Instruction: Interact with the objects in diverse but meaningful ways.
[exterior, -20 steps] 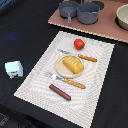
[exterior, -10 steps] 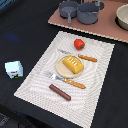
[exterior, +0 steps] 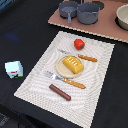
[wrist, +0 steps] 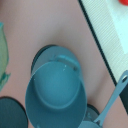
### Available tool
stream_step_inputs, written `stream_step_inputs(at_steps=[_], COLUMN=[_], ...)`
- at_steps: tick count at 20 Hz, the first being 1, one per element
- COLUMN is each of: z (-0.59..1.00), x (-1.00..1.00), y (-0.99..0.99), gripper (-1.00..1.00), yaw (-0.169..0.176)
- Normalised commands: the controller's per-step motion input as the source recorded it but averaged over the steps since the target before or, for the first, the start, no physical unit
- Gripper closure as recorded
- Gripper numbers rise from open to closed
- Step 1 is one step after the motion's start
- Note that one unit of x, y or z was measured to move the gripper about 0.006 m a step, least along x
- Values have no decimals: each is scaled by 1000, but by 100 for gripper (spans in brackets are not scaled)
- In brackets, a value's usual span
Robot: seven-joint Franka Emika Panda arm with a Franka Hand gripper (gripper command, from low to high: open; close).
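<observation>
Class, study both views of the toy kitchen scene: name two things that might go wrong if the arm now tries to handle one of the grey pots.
1. The two grey pots stand close together, so a descent toward one may knock the other or its handle.
2. The wrist view looks straight down into a pot but shows no fingers, so alignment with its rim cannot be judged; a grasp might miss or tip it.
</observation>
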Motion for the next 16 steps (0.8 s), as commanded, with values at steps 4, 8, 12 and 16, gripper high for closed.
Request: stream_step_inputs(at_steps=[4,8,12,16], z=[-165,-243,-451,-476], x=[0,9,-49,-71], y=[-921,-794,-449,-225], gripper=[-100,-100,-100,-100], yaw=[-4,0,1,0])
